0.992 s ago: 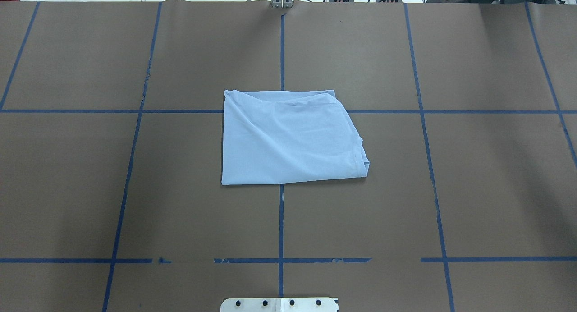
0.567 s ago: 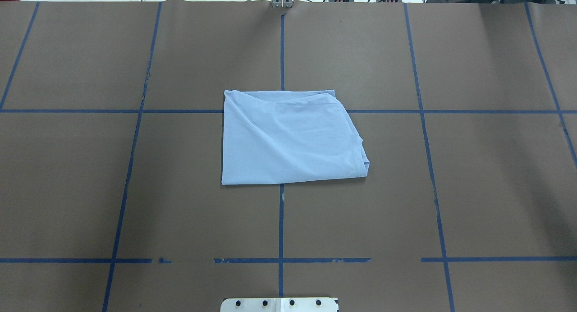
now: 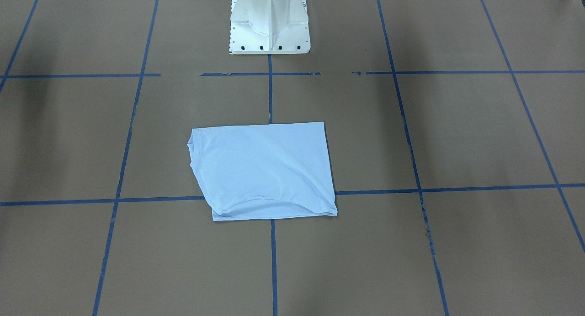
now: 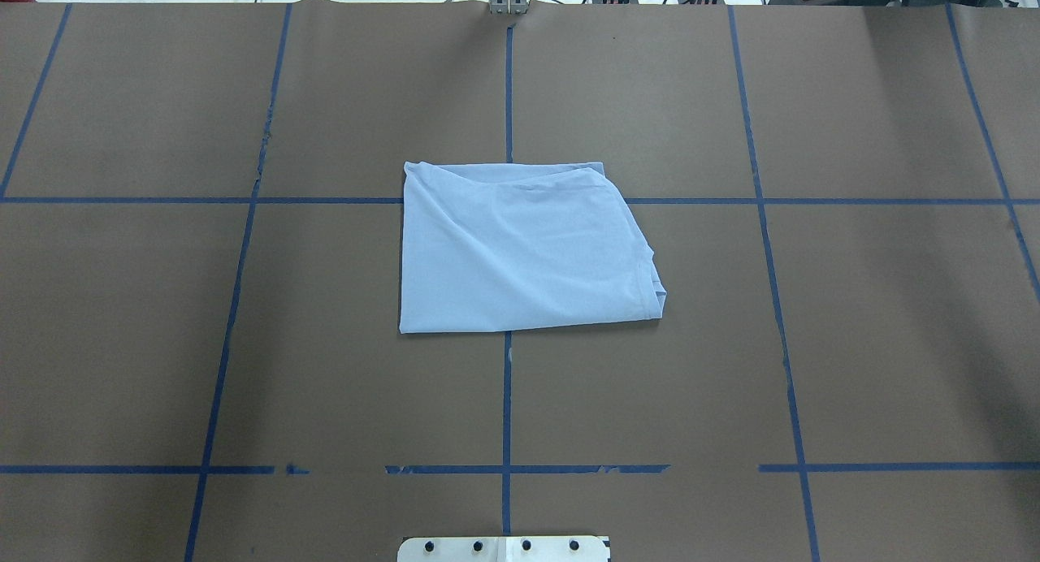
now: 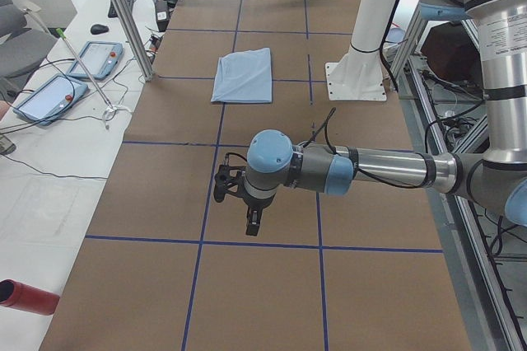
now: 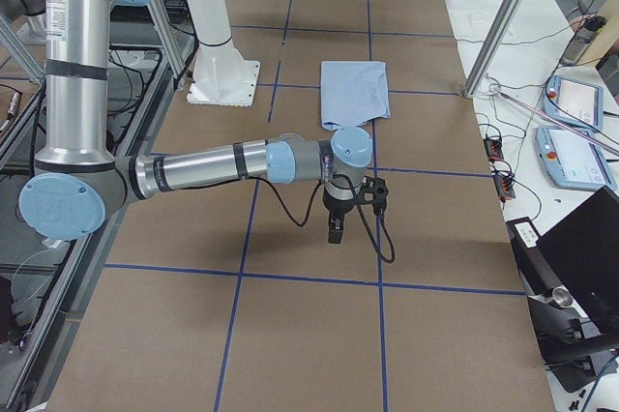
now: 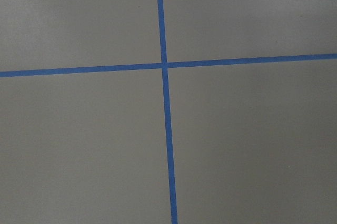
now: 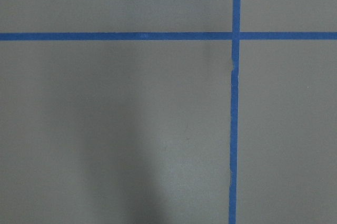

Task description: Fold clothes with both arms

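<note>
The light blue t-shirt [image 4: 520, 249] lies folded into a rough rectangle at the middle of the brown table; it also shows in the front view [image 3: 263, 170] and both side views [image 5: 243, 75] [image 6: 354, 93]. Its chest print and neck label are hidden. My left gripper [image 5: 254, 223] hangs over bare table far from the shirt, seen only in the exterior left view. My right gripper [image 6: 336, 231] hangs over bare table at the other end, seen in the exterior right view and at the top edge of the exterior left view. I cannot tell whether either is open or shut. Both wrist views show only brown table and blue tape.
The white pedestal base [image 3: 269, 19] stands at the robot's edge of the table. Blue tape lines [image 4: 507, 399] grid the brown surface. Tablets [image 5: 49, 95] and cables lie on the white side bench, with a red cylinder [image 5: 25, 296] and metal frame posts [image 6: 498, 20] nearby.
</note>
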